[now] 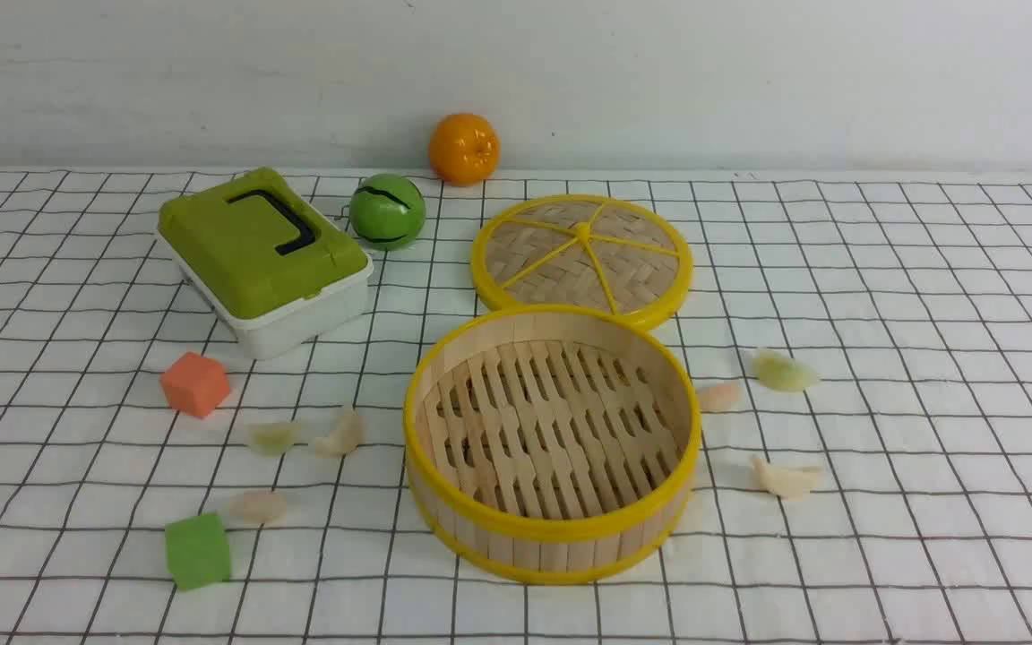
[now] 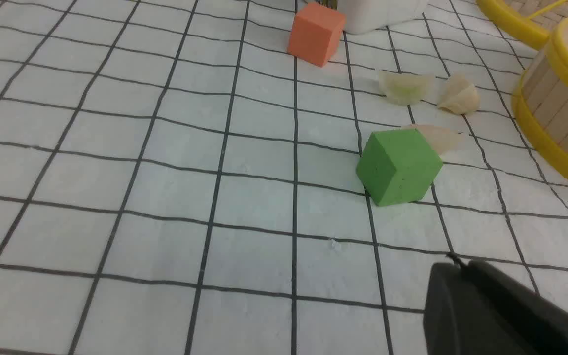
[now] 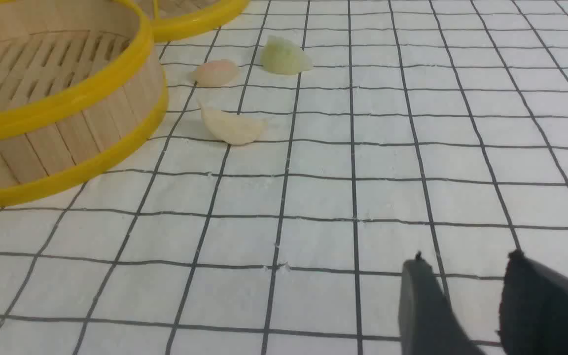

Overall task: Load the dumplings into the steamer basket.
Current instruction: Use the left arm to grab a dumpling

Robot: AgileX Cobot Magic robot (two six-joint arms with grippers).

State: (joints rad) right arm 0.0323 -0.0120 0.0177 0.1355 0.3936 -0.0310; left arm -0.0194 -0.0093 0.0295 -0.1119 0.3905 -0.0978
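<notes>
dumplings lay on the cloth outside the steamer basket, three left of it, three right | left gripper fingers together | right gripper fingers apart, gripping nothing

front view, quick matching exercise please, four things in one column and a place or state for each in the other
1 round bamboo steamer basket with yellow rims
2 flat woven lid with yellow spokes
3 round orange toy fruit
4 green foam cube

a by the back wall
b holds nothing
c front left, nearest the camera
d just behind the basket

Pairs: 1-b, 2-d, 3-a, 4-c
</notes>
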